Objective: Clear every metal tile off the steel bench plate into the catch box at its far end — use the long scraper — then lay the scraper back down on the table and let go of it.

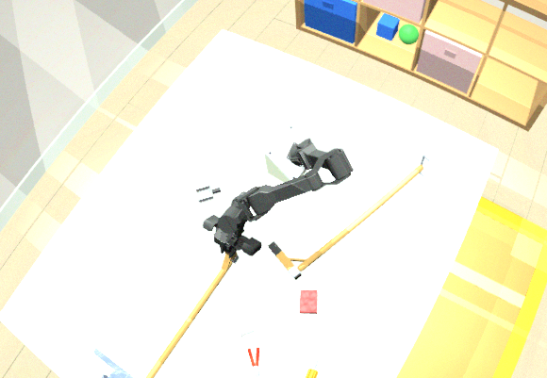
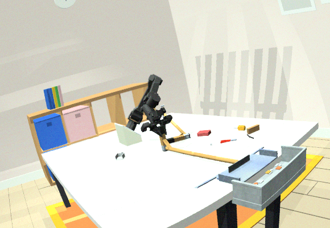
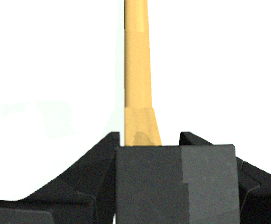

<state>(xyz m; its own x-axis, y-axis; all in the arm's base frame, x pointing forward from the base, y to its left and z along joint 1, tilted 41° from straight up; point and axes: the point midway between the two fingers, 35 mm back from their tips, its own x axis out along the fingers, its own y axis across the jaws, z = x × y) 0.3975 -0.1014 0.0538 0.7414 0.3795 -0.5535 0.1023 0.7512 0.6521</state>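
My gripper [image 1: 230, 253] [image 2: 161, 136] [image 3: 142, 143] is shut on the near end of the long scraper [image 1: 189, 318] [image 2: 199, 154] [image 3: 135, 43], a thin orange pole. The pole runs across the white table to its black blade [image 2: 239, 163], which stands on the steel bench plate [image 2: 256, 160] [image 1: 110, 368]. The grey catch box [image 2: 264, 191] sits at the plate's far end, at the table edge. Small orange and pale tiles [image 2: 268, 171] lie inside the box. I see no tiles on the plate's surface.
A second long orange pole [image 1: 363, 217] and a short dark-headed tool [image 1: 279, 254] [image 2: 177, 139] lie to my left. A red block [image 1: 308, 302] [image 2: 203, 133], red-handled tool [image 1: 254, 357] [image 2: 227, 141], wedge [image 2: 128, 135], metal clip [image 2: 120, 156] and wooden block [image 2: 253, 128] lie about. A shelf [image 1: 415, 57] stands behind.
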